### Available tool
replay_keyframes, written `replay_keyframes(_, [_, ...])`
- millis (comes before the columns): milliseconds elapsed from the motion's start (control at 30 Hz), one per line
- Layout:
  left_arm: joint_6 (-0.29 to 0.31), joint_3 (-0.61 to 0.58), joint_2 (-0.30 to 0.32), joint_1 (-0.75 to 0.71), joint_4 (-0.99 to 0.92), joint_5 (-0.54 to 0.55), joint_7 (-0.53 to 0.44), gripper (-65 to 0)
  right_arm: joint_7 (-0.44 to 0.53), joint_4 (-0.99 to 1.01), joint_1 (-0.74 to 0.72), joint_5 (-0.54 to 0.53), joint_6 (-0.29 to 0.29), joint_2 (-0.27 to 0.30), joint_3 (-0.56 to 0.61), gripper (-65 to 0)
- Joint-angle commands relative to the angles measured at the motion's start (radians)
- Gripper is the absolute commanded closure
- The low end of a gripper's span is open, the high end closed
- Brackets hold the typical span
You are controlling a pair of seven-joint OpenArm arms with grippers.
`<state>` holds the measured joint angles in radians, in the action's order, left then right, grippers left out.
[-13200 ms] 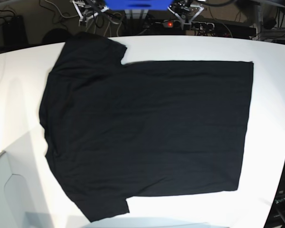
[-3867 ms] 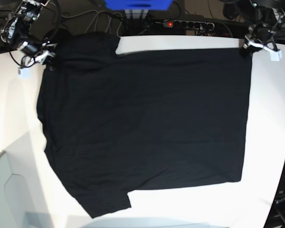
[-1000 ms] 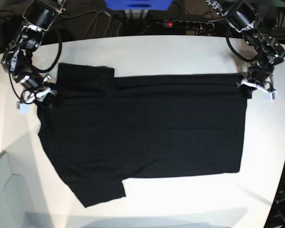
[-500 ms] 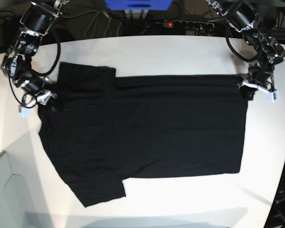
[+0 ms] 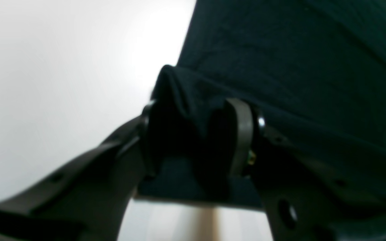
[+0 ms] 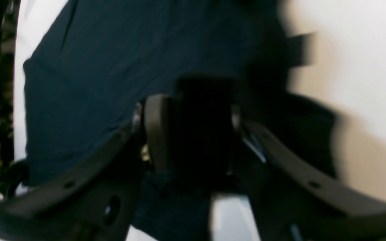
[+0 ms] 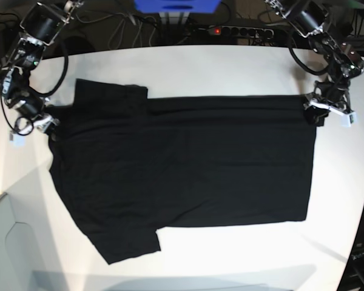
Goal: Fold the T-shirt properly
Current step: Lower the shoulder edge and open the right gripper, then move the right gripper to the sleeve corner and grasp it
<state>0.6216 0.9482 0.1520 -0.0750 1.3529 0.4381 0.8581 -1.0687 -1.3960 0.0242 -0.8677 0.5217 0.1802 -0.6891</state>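
The black T-shirt (image 7: 188, 163) lies flat on the white table (image 7: 230, 66), collar side at the left, hem at the right. My left gripper (image 7: 318, 114) sits at the hem's far corner. In the left wrist view the left gripper (image 5: 194, 140) is open, and a loose fold of the T-shirt (image 5: 297, 67) stands between its fingers (image 5: 241, 140). My right gripper (image 7: 41, 123) is at the far shoulder edge. The blurred right wrist view shows the right gripper (image 6: 196, 134) open, with dark cloth of the T-shirt (image 6: 112, 67) between its fingers (image 6: 156, 134).
A power strip (image 7: 230, 30) with a red light and loose cables lie beyond the table's far edge, beside a blue object (image 7: 176, 5). A grey panel (image 7: 12, 248) stands at the front left corner. The table's edge curves in at the right (image 7: 361, 206).
Both grippers have opened from shut on the shirt's far corners. The right gripper has risen. Earlier, the shirt's far edge was pulled nearer across the table.
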Motion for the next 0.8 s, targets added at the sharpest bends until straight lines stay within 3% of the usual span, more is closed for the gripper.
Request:
replay_keyframes(0, [0.004, 0.002, 0.014, 0.004, 0.017, 0.012, -0.01, -26.6, 0.02, -0.018, -0.014, -0.023, -0.005, 0.012, -0.005, -23.6])
replay_keyframes(300, [0.004, 0.002, 0.013, 0.004, 0.018, 0.012, -0.01, -26.6, 0.022, -0.013, -0.014, -0.023, -0.005, 0.055, -0.033, -23.9])
replay_keyframes(567, [0.004, 0.002, 0.013, -0.004, 0.018, 0.012, -0.01, -26.6, 0.011, -0.036, 0.076, -0.025, -0.001, 0.066, -0.192, -23.8])
replay_keyframes(667, [0.004, 0.004, 0.013, -0.009, 0.018, 0.012, -0.012, -26.6, 0.011, -0.093, 0.162, -0.025, 0.001, 0.046, -0.229, -24.0])
replay_keyframes(767, [0.004, 0.004, 0.013, -0.012, 0.018, 0.012, -0.012, -26.6, 0.011, -0.171, 0.247, -0.025, 0.002, -0.009, -0.234, -24.1])
